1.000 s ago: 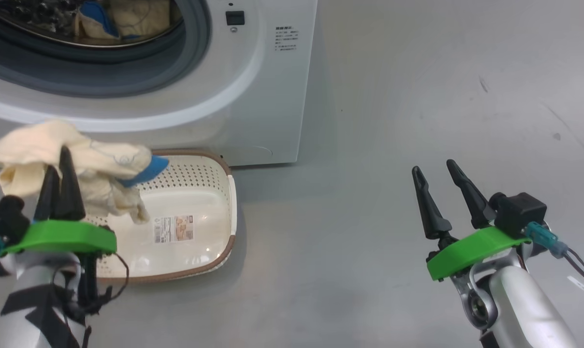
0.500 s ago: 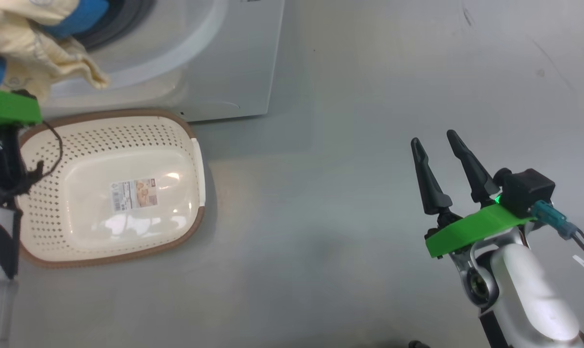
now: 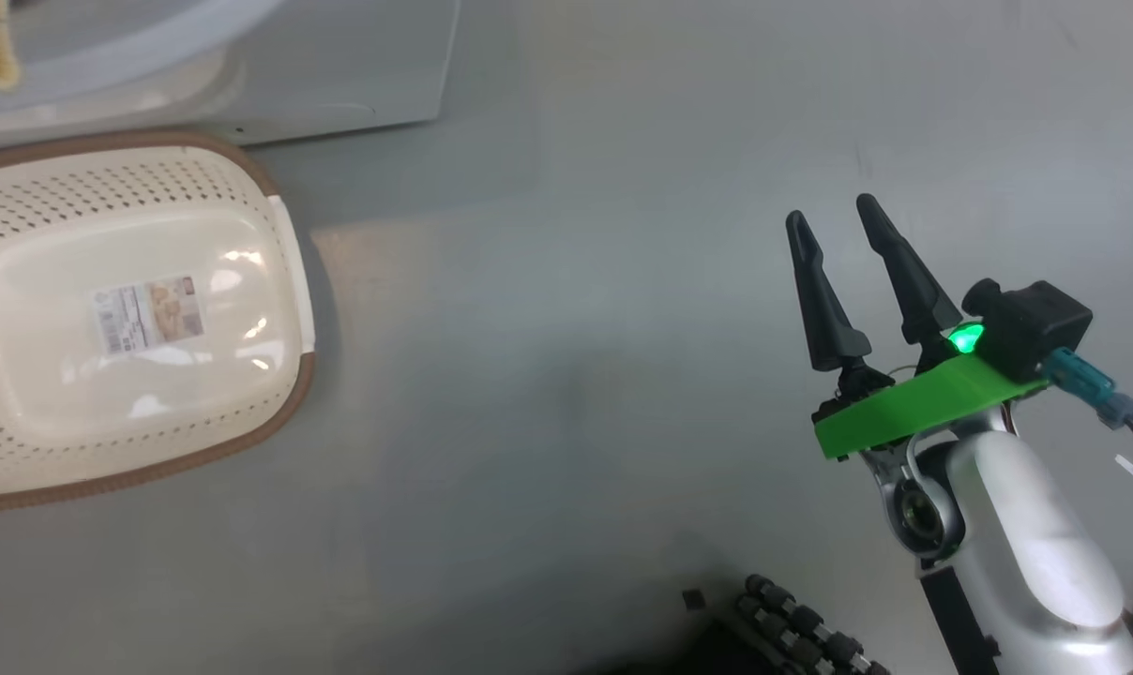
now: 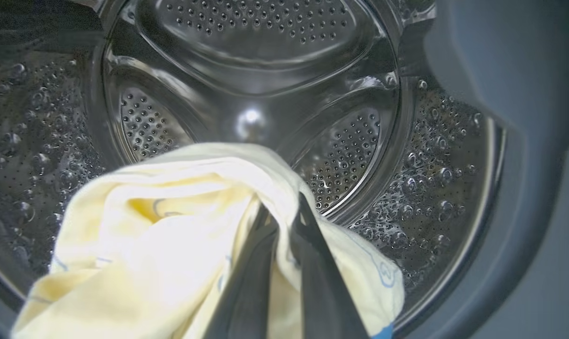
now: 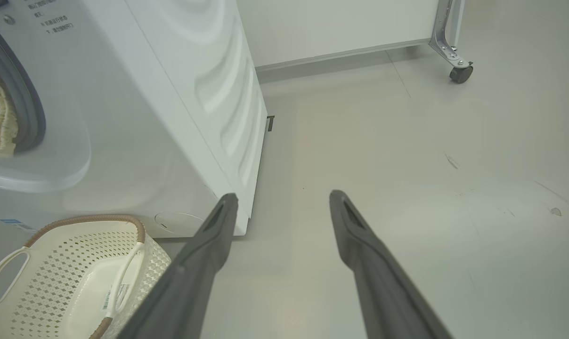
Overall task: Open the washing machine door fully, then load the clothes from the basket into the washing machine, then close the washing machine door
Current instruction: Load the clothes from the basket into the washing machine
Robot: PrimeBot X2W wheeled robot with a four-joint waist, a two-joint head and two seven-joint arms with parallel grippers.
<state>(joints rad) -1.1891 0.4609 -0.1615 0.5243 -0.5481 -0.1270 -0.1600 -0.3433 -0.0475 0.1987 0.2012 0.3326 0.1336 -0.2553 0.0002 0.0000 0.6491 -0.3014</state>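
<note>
Clothes point(image 4: 171, 226) are now at the drum point(image 4: 265, 70) mouth, clenched in the left end effector point(image 4: 284, 207); a second ago that bundle hung over the basket. Basket point(image 3: 22, 187) holds nothing more and sits on the floor by the washer point(image 3: 341, 66), so this is likely the last load. Right end effector point(image 3: 831, 208) is released, idle over the floor. Next: drop, retract, shut door.

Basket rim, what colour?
The basket rim is brown, above cream perforated sides; clearest in the head view.
</note>
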